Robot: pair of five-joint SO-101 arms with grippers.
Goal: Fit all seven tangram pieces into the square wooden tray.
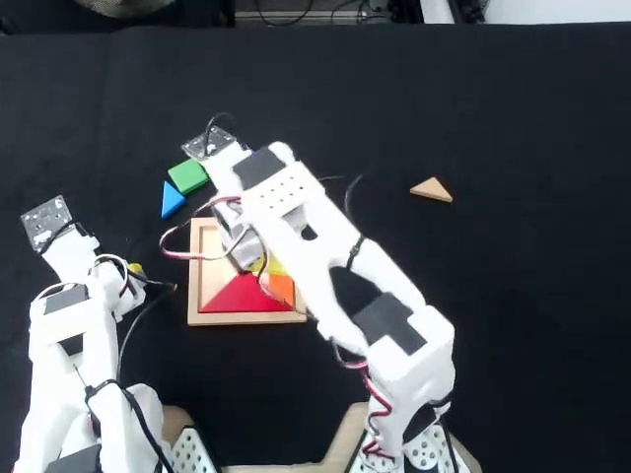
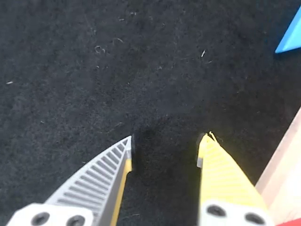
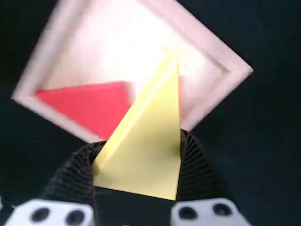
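Plainly, black cloth around wooden tray.

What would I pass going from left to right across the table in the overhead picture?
Left arm → blue triangle → wooden tray → tan triangle. The green square and the right arm overlap their neighbours, so they are left out.

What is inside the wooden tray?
A red triangle and an orange piece lie in the tray. The right gripper holds a yellow triangle over it, and its arm hides one corner.
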